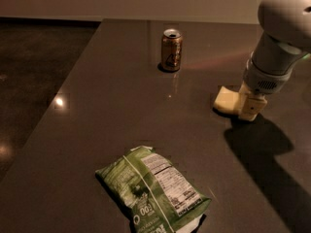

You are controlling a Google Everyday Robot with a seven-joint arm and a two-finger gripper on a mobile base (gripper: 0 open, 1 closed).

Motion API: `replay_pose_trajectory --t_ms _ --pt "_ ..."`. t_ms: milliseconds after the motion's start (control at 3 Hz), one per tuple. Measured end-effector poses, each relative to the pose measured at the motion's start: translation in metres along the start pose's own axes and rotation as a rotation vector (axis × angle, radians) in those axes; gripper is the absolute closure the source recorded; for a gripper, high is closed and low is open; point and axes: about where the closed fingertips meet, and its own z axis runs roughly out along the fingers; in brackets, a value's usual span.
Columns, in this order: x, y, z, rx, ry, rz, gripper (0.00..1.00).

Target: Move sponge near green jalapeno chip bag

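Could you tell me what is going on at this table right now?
A robot arm reaches down from the right side of the view, and its gripper is low at the table surface, right up against the pale yellow sponge. The sponge lies on the dark table, well apart from the green jalapeno chip bag, which lies flat near the front edge. A brown soda can stands upright farther back. The sponge is not yet near the bag.

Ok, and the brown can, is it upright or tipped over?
Upright: the can stands on its base on the table, top rim facing up. The gripper is away from it, down at the sponge.
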Motion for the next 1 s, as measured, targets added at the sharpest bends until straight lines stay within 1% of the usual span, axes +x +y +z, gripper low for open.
replay_pose_trajectory --t_ms 333,667,1000 --pt "-0.023 0.018 -0.02 -0.014 -0.038 -0.072 0.97" --pt "-0.047 0.042 -0.039 -0.045 -0.077 -0.167 1.0" --pt "-0.081 0.08 -0.052 -0.112 -0.113 -0.332 1.0"
